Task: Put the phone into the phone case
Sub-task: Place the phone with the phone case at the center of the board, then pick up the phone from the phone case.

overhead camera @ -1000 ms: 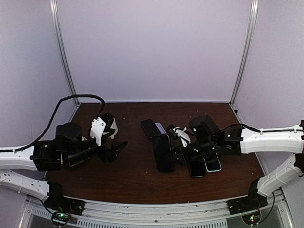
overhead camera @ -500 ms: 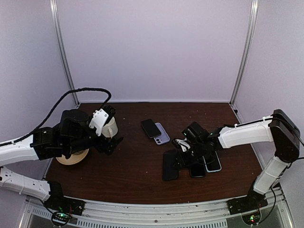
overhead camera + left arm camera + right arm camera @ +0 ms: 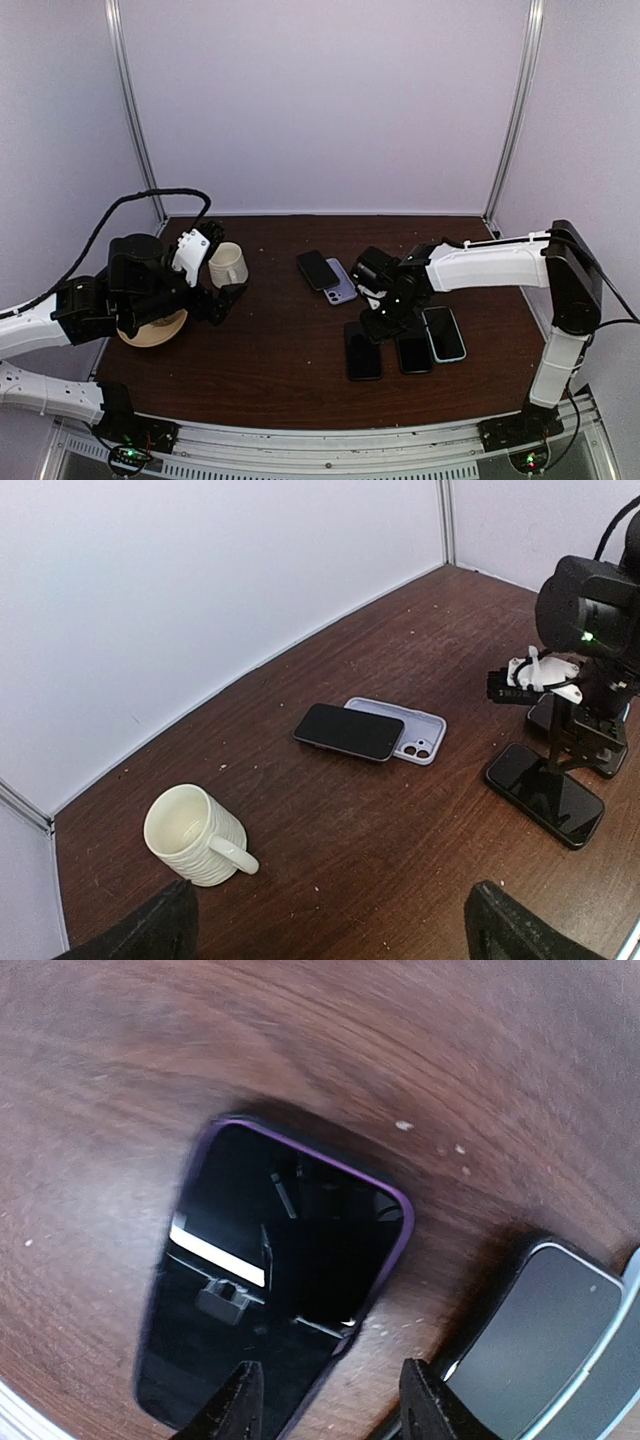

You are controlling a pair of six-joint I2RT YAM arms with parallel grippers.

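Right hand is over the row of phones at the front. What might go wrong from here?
The right hand sits low over the purple-edged black phone, with a pale-blue-edged phone close beside it; a finger might nudge that neighbour.
The far black phone partly overlaps the lavender phone case, so pulling one may drag the other.
The cream ribbed mug stands close to the open left hand and might get knocked.

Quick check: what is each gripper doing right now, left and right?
Left gripper: jaws wide open, holding nothing.
Right gripper: jaws apart, holding nothing, just above the purple-edged phone.
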